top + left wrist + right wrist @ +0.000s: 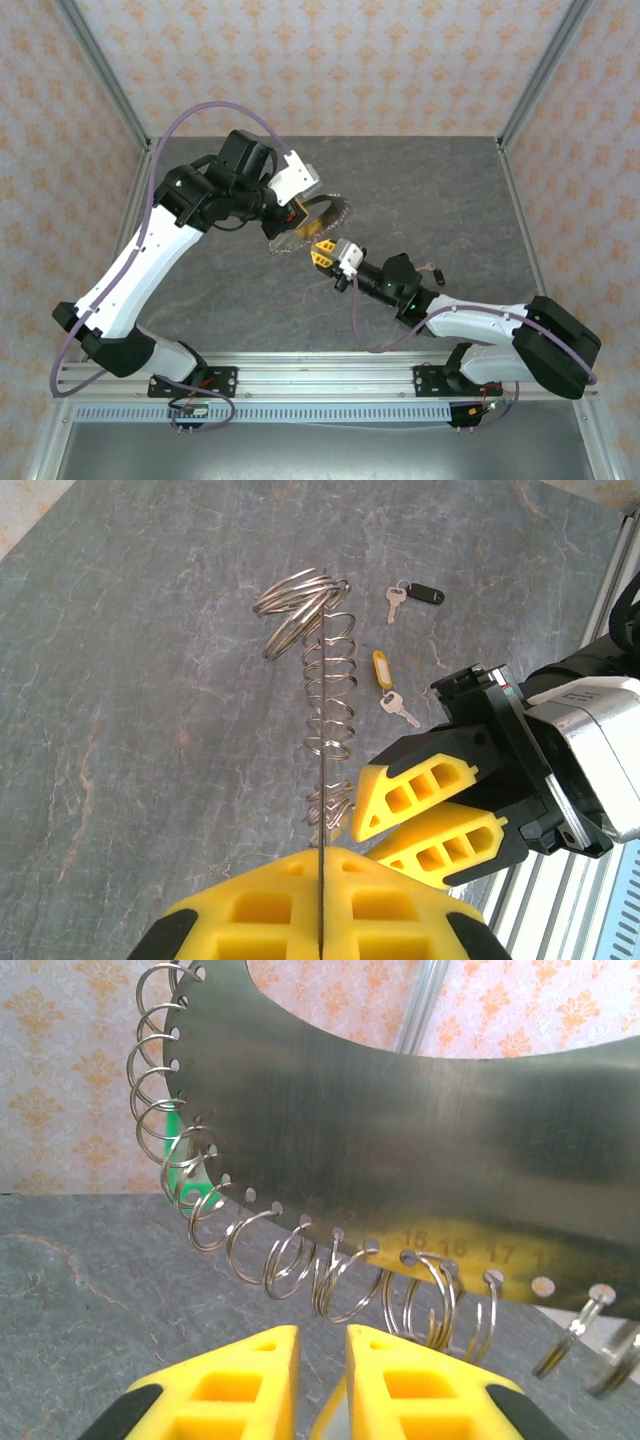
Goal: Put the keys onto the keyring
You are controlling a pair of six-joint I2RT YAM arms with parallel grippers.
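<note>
The left gripper (320, 858) has its yellow jaws pressed together on the keyring (326, 670), a thin curved metal plate with a row of wire split rings (330, 695) threaded through holes along its edge. From the left wrist camera the plate appears edge-on as a fine vertical line rising out of the clamped fingers, with the rings looped around it and a looser bunch at the far end. From overhead, the left gripper (290, 215) holds the keyring (322, 214) above the middle of the grey stone-patterned table (230, 290). The right gripper (322, 255) sits just beside the plate's near edge. In the right wrist view, the right gripper's (320, 1345) yellow fingers (240, 1380) stand only slightly apart, with a narrow gap and a pale, yellow-edged thing between them. They point up at the rings hanging from the plate's lower edge, near holes stamped 15, 16 and 17, and it is not clear whether they touch a ring. A green tag (183, 1175) shows behind the rings at the left. Two keys lie on the table beyond the plate: a yellow-tagged key (388, 688) and, farther off, a black-tagged key (414, 594).
</note>
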